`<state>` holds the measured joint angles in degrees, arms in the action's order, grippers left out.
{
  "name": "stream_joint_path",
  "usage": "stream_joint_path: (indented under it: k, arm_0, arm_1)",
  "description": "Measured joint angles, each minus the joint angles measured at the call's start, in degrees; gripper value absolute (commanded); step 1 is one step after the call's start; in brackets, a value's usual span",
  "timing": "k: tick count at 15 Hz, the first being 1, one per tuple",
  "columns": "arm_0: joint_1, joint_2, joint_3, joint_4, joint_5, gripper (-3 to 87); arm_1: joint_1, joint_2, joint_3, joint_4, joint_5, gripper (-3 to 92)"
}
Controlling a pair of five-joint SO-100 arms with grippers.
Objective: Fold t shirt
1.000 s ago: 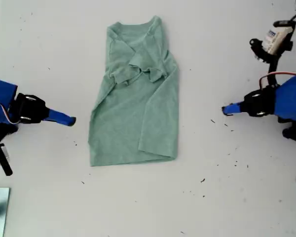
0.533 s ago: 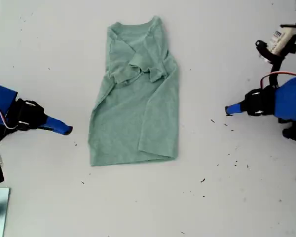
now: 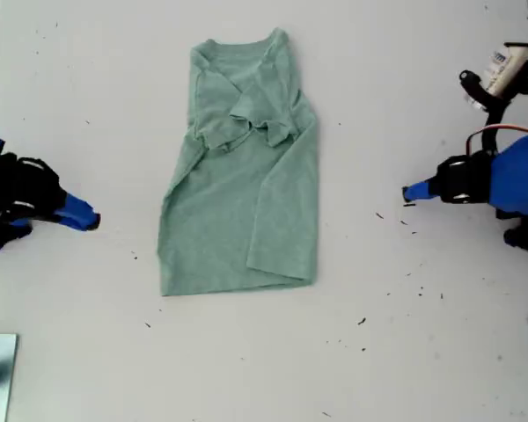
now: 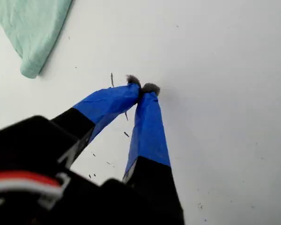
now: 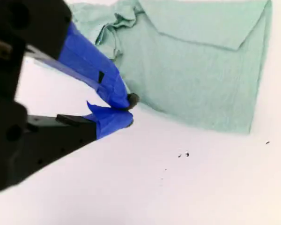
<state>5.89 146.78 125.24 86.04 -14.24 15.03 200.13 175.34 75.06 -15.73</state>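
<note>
Pulled back toward the exterior view's left edge, your second hand [image 3: 90, 221] is pressed together, same as your first hand [image 3: 408, 192] opposite. The t shirt [image 3: 242, 189] lies on the surface [image 3: 246, 369] between them, long axis crosswise to both, neither hand touching it.

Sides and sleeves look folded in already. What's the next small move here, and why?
Probably open my second end effector and bring it to the t shirt hem corner on the exterior view's left. It and my first end effector are shut, empty and clear of the cloth, and the hem is not yet folded up toward the collar.
</note>
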Motion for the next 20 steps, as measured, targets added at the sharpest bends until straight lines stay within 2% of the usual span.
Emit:
stream_joint_path:
  k: [1,3,5,6,7,9,11,12,16,20]
  arm_0:
    - [0.97,-11.16,-12.83,3.43,1.14,-0.2]
    - [3.25,-26.63,-31.90,5.10,4.04,-0.2]
    - [2.99,-30.76,-33.40,5.19,4.57,-0.2]
    - [3.08,-30.50,-33.49,5.19,5.01,16.2]
    - [3.08,-30.23,-33.49,5.19,5.98,26.6]
    - [2.99,-28.56,-32.87,5.19,8.26,32.5]
    - [1.58,-26.72,-26.37,4.66,8.79,31.4]
    - [0.62,-26.46,-20.39,2.64,8.79,30.2]
    - [2.11,-28.30,2.29,-18.54,5.01,29.6]
    - [2.81,-44.21,3.52,-30.41,3.08,25.0]
  arm_1:
    - [0.00,0.00,0.00,0.00,0.18,1.9]
    - [0.00,0.00,0.00,0.00,0.53,1.9]
    - [-0.62,0.00,0.00,0.00,1.41,1.9]
    - [-1.14,0.00,0.00,0.00,1.76,1.9]
    - [-1.49,0.00,0.00,0.00,1.93,1.9]
    - [-1.58,0.00,0.00,0.00,2.29,1.9]
    - [-1.76,0.00,0.00,0.00,2.46,1.9]
    - [-1.85,0.00,0.00,0.00,2.46,1.9]
    - [-5.54,0.00,0.00,0.00,4.92,1.9]
    - [-9.40,0.00,0.00,0.26,7.56,1.9]
